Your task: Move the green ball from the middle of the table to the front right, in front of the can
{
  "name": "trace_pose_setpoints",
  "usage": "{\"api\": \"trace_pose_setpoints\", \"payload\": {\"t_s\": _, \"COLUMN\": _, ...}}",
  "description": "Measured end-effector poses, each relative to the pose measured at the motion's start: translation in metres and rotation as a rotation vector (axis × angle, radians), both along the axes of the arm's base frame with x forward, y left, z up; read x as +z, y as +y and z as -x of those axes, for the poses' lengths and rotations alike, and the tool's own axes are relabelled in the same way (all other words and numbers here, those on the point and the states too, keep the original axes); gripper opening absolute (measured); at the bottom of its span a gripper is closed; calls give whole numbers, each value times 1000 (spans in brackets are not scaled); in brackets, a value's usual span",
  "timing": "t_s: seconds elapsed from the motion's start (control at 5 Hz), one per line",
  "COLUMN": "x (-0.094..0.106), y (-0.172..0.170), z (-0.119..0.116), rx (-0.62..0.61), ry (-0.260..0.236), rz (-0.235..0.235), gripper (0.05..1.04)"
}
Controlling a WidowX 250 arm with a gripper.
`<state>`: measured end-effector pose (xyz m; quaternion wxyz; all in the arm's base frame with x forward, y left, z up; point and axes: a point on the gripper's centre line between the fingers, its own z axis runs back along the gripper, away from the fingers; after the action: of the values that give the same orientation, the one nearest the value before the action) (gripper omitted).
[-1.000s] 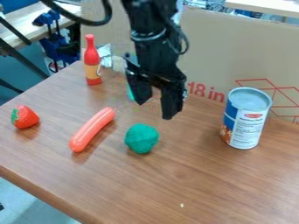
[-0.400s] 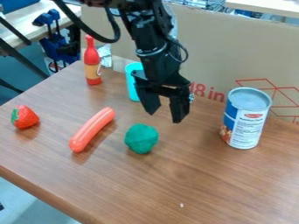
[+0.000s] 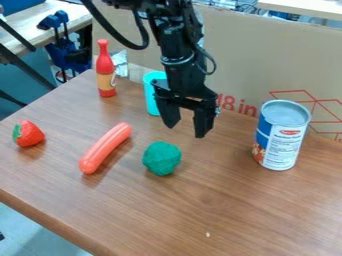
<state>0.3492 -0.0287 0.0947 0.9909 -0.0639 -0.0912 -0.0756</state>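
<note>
My black gripper [image 3: 186, 131] hangs open above the back middle of the table, with nothing between its fingers. Just below it and a little to the left lies a green ball-like object [image 3: 161, 158]. Behind the gripper to the left stands a turquoise cup [image 3: 152, 94], partly covered by it. An orange-red sausage [image 3: 105, 148] lies slanted left of the green ball, and a red strawberry [image 3: 28, 134] rests at the far left. The red bottle [image 3: 105, 70] is upright at the back left. On the right stands a blue and white can [image 3: 283, 136].
A cardboard panel [image 3: 247, 65] rises along the back edge of the wooden table [image 3: 220, 210]. Crumpled silvery material [image 3: 120, 63] shows behind the red bottle. The table's front left edge slants down toward the bottom. Blue clamps [image 3: 60, 40] are at the upper left.
The arm has shifted slightly right and down from its first position, uncovering more of the turquoise cup. Its gripper was open throughout. The objects on the table have stayed put.
</note>
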Motion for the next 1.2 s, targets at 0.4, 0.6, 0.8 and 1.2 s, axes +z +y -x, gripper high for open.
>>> {"api": "trace_pose_setpoints", "payload": {"t_s": 0.4, "x": -10, "y": 9, "z": 2, "rx": 22, "ry": 25, "rz": -93, "gripper": 1002}}
{"api": "trace_pose_setpoints", "payload": {"t_s": 0.6, "x": -27, "y": 8, "z": 3, "rx": 15, "ry": 69, "rz": -90, "gripper": 1002}}
{"api": "trace_pose_setpoints", "payload": {"t_s": 0.8, "x": -34, "y": 8, "z": 1, "rx": 38, "ry": 87, "rz": -79, "gripper": 1002}}
{"api": "trace_pose_setpoints", "payload": {"t_s": 1.2, "x": -38, "y": 22, "z": 1, "rx": 140, "ry": 116, "rz": -82, "gripper": 1002}}
